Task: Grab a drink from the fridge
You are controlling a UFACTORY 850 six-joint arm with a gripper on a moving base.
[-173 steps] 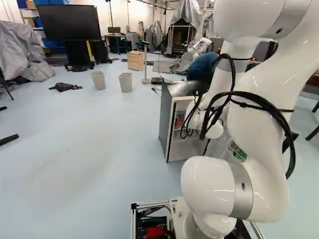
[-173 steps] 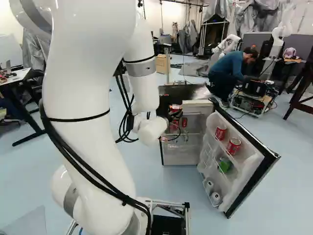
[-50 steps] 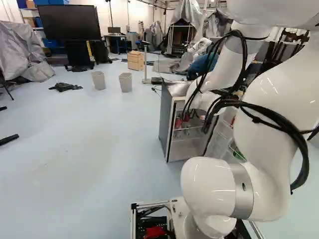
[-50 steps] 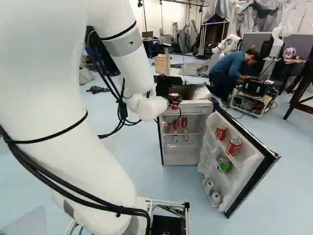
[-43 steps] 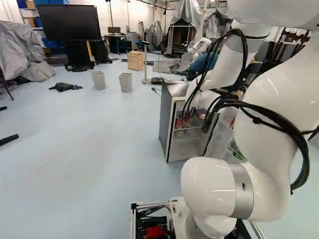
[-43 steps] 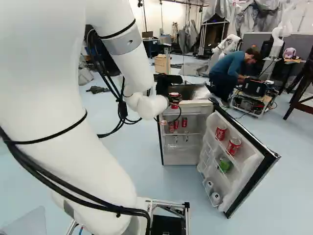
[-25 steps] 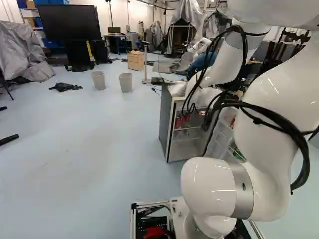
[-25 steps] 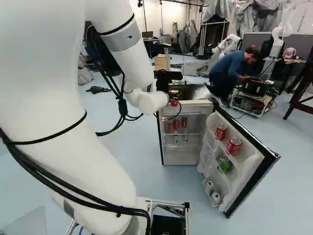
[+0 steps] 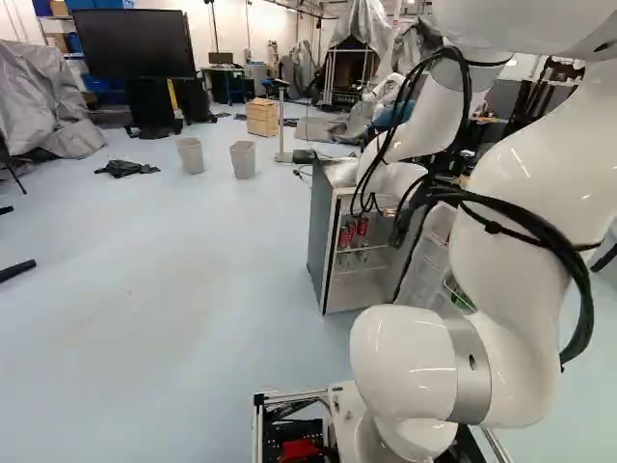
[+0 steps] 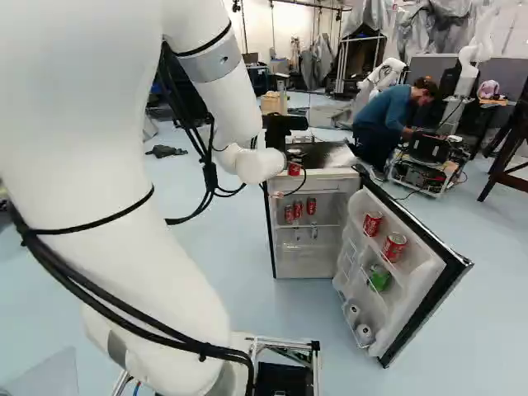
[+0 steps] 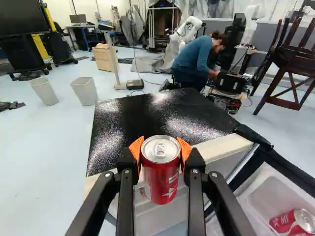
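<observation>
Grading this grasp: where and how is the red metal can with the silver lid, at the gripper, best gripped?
I'd grip the red metal can by its upper side wall, below the silver lid, coming from the side, not above: it is upright, round and straight-walled, so a pinch should hold. The black gripper holds it high up from two sides.

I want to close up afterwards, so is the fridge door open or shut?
Open: the door is swung out from the fridge, baring cans on its inner shelves.
</observation>
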